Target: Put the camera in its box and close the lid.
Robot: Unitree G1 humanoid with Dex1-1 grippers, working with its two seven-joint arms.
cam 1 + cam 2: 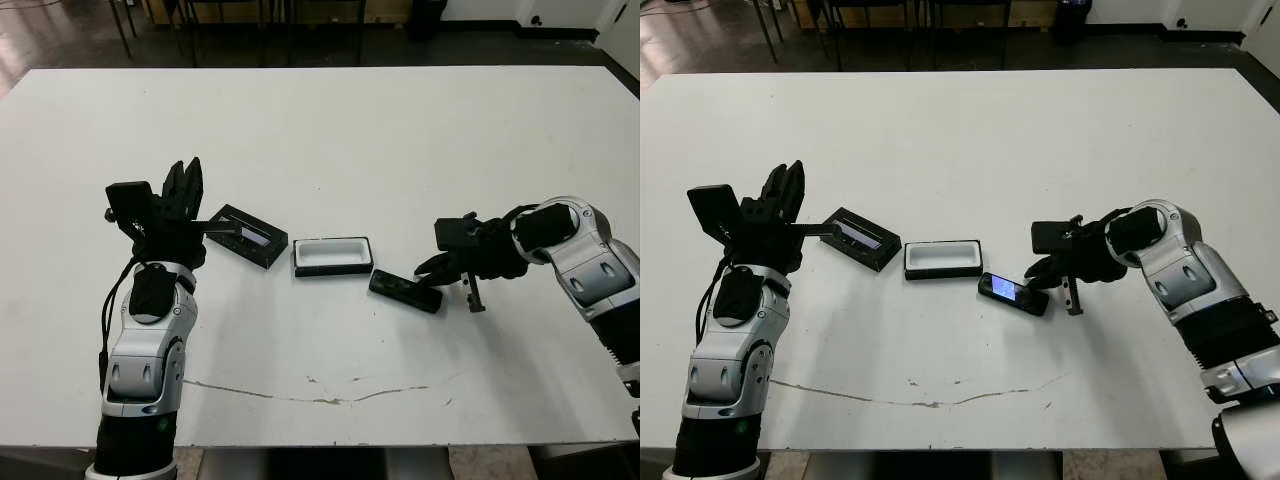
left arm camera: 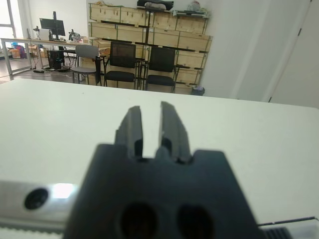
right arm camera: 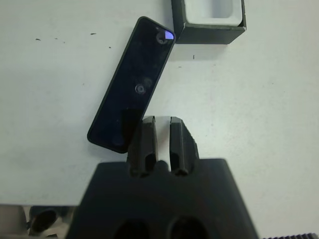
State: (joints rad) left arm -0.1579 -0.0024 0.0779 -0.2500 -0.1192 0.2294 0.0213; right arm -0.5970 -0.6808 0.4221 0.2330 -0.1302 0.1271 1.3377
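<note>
- Bench (image 1: 330, 140): white; a thin cracked line runs across its near part, in front of everything else.
- Camera (image 1: 1012, 292): lies flat on the bench, angled, just beside the box's near right corner. It is not held.
- Right hand (image 3: 160, 133): low at the camera's right end. In the wrist view the fingers are nearly together, a narrow gap between them, nothing in it; one fingertip overlaps the camera's end, contact uncertain.
- Box (image 1: 332, 255): open, white lining bare, sits between camera and lid.
- Lid (image 1: 246, 236): off, lying left of the box, close but apart, glossy strip up.
- Left hand (image 1: 184, 190): raised beside the lid's left end, fingers narrowly parted, grasping nothing.
- Step in hand, as I judge: reaching for the camera; no part of the task done yet.
- Next move calls for: spreading the right fingers, straddling the camera across its narrow width, lifting, aligning with the box.
</note>
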